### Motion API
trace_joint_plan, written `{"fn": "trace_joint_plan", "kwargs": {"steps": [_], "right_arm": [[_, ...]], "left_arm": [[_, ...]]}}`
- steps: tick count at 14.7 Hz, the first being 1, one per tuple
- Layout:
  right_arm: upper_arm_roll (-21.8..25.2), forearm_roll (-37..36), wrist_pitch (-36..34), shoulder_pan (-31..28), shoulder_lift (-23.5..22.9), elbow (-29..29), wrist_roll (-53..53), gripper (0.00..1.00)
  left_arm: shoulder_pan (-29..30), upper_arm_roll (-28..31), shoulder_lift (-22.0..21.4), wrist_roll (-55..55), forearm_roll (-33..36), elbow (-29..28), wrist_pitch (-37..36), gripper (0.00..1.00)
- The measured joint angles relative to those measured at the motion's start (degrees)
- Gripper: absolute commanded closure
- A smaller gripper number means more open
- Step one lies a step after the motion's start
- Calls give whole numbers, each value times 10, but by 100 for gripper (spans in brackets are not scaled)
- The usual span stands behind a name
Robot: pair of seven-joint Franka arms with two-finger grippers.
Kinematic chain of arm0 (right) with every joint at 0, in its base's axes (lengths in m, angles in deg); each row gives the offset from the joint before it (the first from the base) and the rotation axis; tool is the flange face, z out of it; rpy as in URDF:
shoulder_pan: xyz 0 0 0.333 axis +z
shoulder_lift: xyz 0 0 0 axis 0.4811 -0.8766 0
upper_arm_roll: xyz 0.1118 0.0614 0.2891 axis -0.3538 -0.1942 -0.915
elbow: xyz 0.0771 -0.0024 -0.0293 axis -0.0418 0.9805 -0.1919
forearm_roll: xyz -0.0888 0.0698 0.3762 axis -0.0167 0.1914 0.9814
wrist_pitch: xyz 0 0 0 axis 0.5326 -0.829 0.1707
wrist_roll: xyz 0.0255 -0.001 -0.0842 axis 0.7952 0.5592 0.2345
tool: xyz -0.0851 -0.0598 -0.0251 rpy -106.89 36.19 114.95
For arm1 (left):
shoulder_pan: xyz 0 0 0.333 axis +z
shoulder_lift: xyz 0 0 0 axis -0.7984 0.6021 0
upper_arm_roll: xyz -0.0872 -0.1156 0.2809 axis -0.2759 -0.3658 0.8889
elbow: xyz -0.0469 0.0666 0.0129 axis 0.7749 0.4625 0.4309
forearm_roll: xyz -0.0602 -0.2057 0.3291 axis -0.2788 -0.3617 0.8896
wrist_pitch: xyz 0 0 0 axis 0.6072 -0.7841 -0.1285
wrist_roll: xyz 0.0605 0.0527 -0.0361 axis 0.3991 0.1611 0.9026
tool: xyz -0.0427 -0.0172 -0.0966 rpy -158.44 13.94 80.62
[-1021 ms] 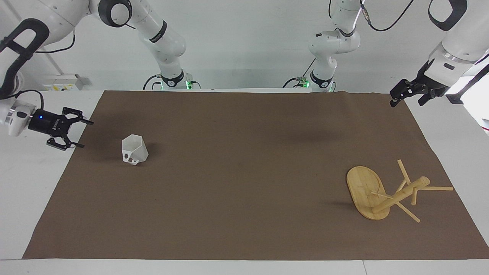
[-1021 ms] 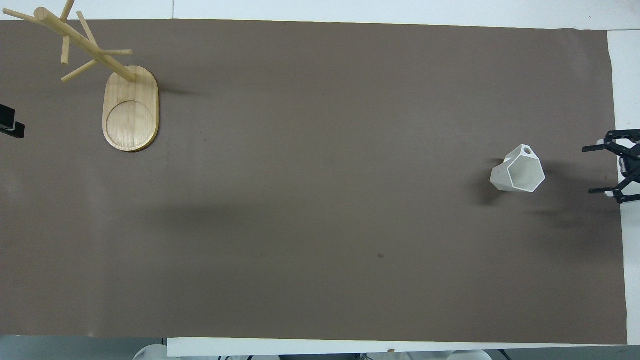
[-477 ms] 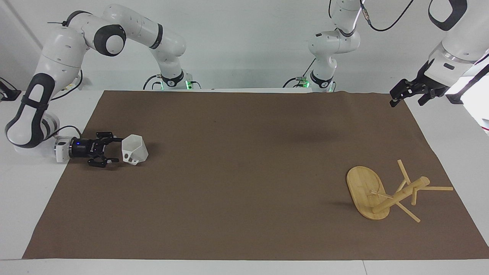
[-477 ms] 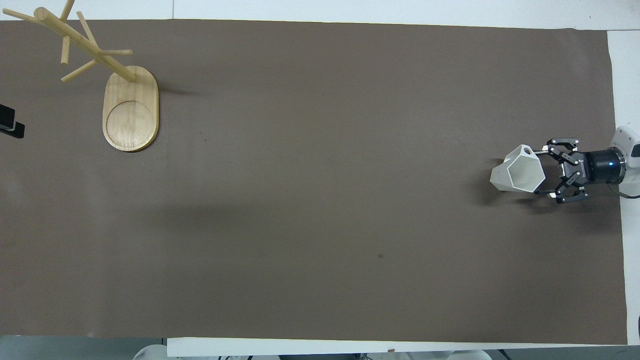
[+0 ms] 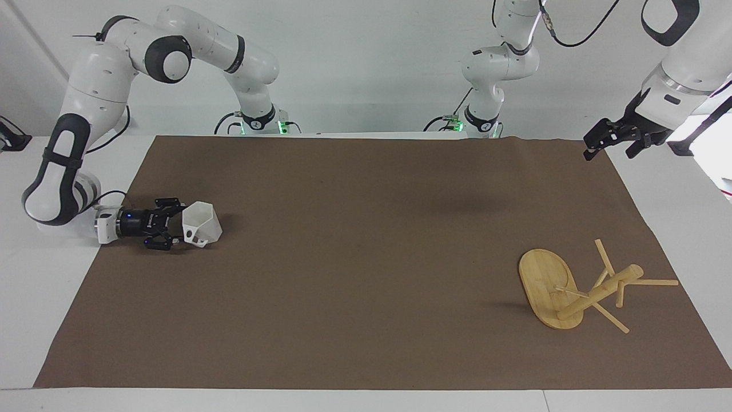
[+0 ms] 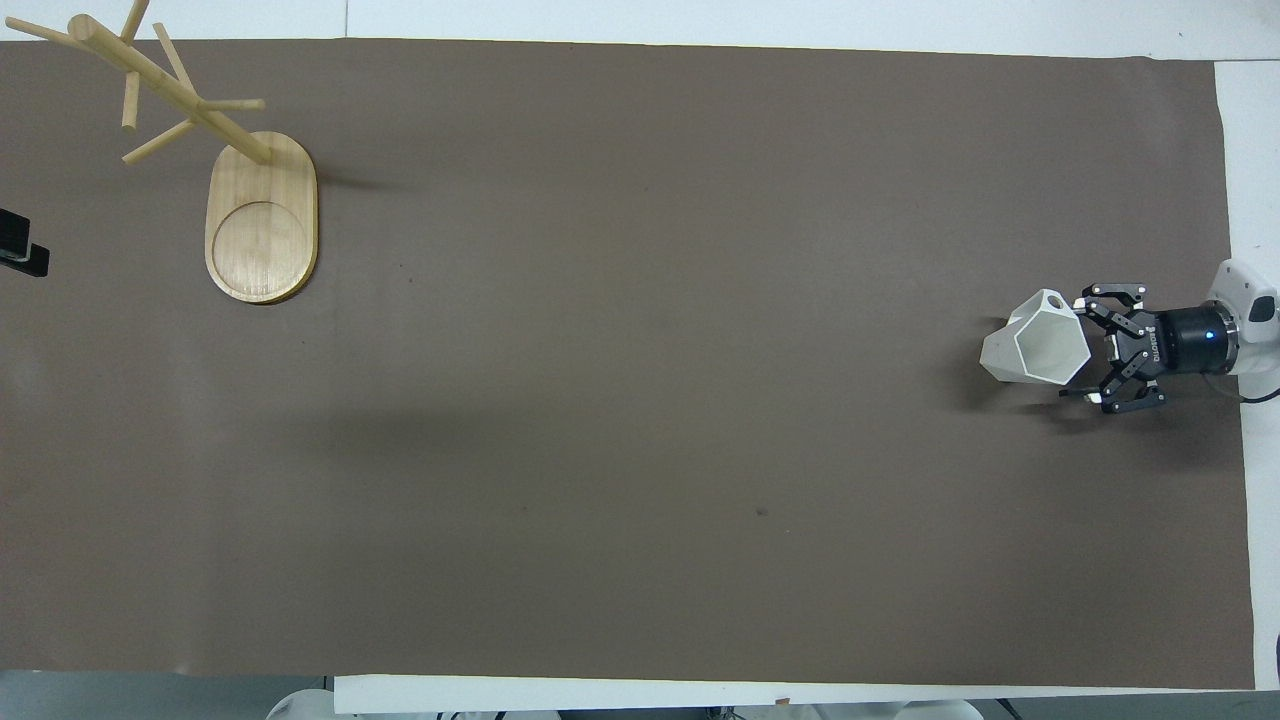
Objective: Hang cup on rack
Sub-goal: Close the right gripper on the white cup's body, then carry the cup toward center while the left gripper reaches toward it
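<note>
You've got a white table (image 5: 23, 297) covered almost edge to edge by a brown cloth mat (image 5: 366, 257), slightly wrinkled. Plain white wall (image 5: 366, 63) at the robots' end. Lighting even, soft shadows.

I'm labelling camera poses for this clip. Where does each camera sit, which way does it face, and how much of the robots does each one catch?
Facing view: high across the table, looking at the robots; both arms and bases show, right tool low beside the cup, left tool waiting over the mat's edge.
Overhead view: above the robots' end, looking steeply down; only the right tool and a sliver of the left tool show.
Shared: mat, cup, rack, half a turn apart.
</note>
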Motion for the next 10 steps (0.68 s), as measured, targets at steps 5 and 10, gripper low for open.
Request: {"fn": "trace_joint_plan", "kwargs": {"steps": [5, 10], "right_arm": [[0, 14, 9, 1, 1, 19, 5, 0], [-1, 24, 22, 9, 10, 51, 26, 0]], "left_arm": [[0, 0, 0, 0, 0, 0, 0, 0], [0, 0, 0, 0, 0, 0, 0, 0]]}}
